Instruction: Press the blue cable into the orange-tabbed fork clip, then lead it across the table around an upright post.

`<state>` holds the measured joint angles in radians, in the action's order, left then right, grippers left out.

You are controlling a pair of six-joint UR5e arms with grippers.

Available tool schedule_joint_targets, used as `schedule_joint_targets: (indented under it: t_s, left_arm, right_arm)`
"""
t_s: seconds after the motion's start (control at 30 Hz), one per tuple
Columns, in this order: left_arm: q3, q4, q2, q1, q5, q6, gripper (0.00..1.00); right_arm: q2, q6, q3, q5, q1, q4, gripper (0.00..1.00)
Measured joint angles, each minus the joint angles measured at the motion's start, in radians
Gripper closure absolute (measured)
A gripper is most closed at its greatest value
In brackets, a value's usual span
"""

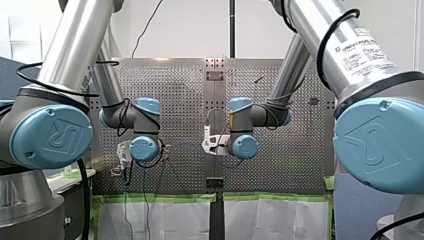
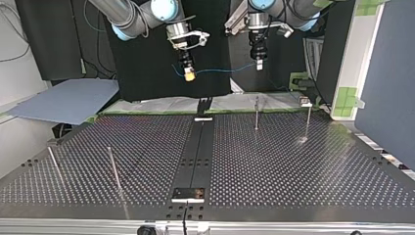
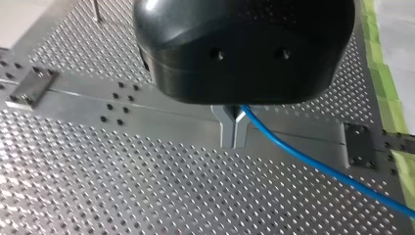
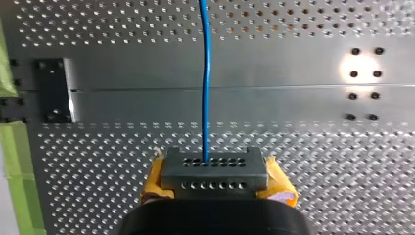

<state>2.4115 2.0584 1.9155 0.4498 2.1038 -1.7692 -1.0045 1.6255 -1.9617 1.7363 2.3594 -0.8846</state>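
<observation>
Holding thin blue cable over perforated metal table, clamped in metal-fingered left gripper and yellow-padded right gripper.

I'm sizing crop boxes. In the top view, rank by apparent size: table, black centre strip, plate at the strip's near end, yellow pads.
1. Table
2. Strip
3. Plate
4. Yellow pads, smallest. They hang farthest from the camera and the plate lies nearest, so that gap is partly distance.

Pair of thin upright posts at the top view's lower left, second pair of posts at its upper right, wide open desk between the pairs, blue cable strung across the upper middle, well above the desk
</observation>
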Motion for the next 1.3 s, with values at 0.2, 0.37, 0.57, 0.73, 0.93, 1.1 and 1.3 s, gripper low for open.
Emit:
schedule_joint_targets:
  t_s: [0.2, 0.37, 0.57, 0.73, 0.93, 1.1, 1.3]
  left_arm:
    - [-0.001, -0.048, 0.062, -0.030, -0.016, -0.009, 1.00]
    - [-0.003, -0.062, 0.119, -0.078, -0.049, -0.003, 1.00]
    - [-0.013, -0.064, 0.145, -0.135, -0.103, 0.000, 1.00]
    - [-0.022, -0.063, 0.148, -0.183, -0.134, 0.013, 1.00]
    - [-0.059, -0.045, 0.161, -0.228, -0.146, 0.017, 1.00]
    - [-0.104, -0.020, 0.203, -0.237, -0.166, 0.002, 1.00]
    - [-0.150, -0.052, 0.261, -0.245, -0.173, -0.019, 1.00]
  right_arm:
    - [0.056, 0.003, 0.026, -0.011, 0.003, -0.004, 1.00]
    - [0.102, 0.014, 0.050, -0.015, 0.001, -0.022, 1.00]
    - [0.158, 0.020, 0.089, -0.019, -0.002, -0.038, 1.00]
    - [0.187, 0.021, 0.108, -0.028, -0.003, -0.031, 1.00]
    - [0.239, 0.020, 0.160, -0.055, -0.012, 0.007, 1.00]
    - [0.259, 0.019, 0.208, -0.064, -0.021, 0.027, 1.00]
    - [0.262, 0.012, 0.269, -0.075, -0.041, 0.047, 1.00]
